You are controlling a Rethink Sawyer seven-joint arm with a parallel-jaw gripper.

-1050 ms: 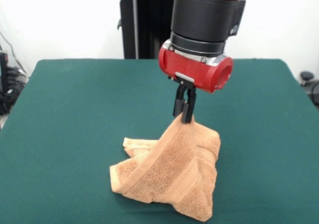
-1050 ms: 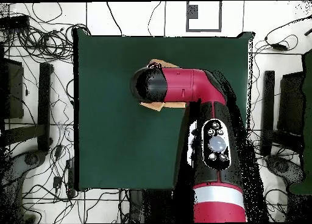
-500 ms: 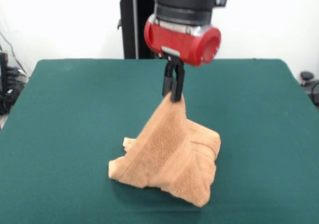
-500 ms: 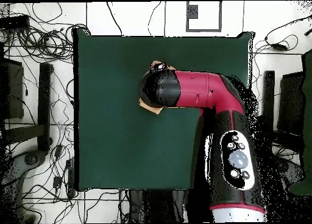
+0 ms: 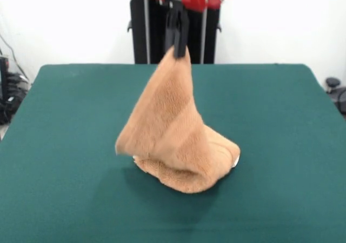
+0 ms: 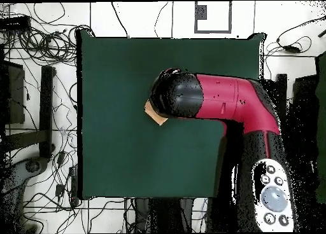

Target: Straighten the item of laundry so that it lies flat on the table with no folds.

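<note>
High above the table (image 5: 65,102), the gripper (image 5: 177,44) was clamped on one point of the towel (image 5: 173,140), which hung tent-like, its lower folds bunched, so flattening was barely begun.

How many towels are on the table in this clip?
1. The towel hangs from the shut pincer, its lower part bunched on the table. The overhead view shows no other.

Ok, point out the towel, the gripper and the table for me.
towel (image 5: 173,129), front view, middle of the lifted cloth.
gripper (image 5: 177,44), front view, fingertips pinching the towel's top.
table (image 5: 281,124), front view, bare green top.
</note>
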